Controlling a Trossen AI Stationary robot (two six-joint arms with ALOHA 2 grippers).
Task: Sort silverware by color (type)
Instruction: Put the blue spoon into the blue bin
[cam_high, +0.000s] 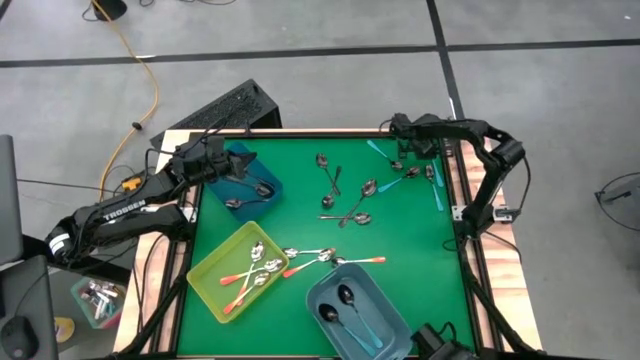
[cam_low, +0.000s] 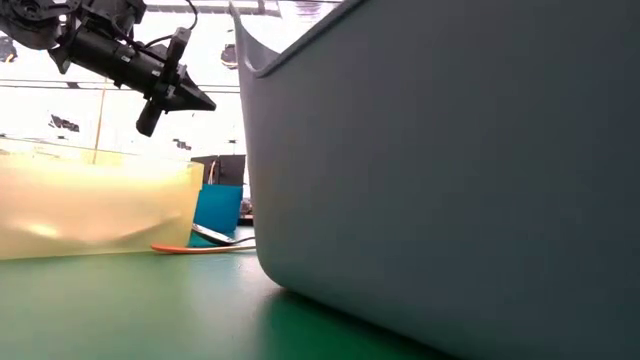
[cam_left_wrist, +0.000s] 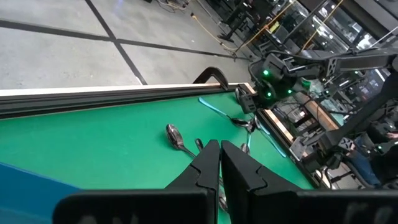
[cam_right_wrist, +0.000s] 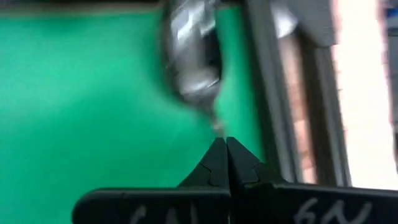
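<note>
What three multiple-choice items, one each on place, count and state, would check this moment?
1. Where do the binned silver spoons with orange-red handles lie?
A) yellow-green plastic bin
B) blue plastic bin
C) grey-blue plastic bin

2. How many bins stand on the green table?
A) one
B) two
C) three

3. How is the left gripper?
A) wide open
B) shut, empty
C) shut on a spoon

Key: 1 A, the high view shows the orange-red handles inside the yellow-green plastic bin. 2 C, the yellow-green, blue and grey-blue bins are all there. 3 B, the left wrist view shows the fingers together with nothing between them.
</note>
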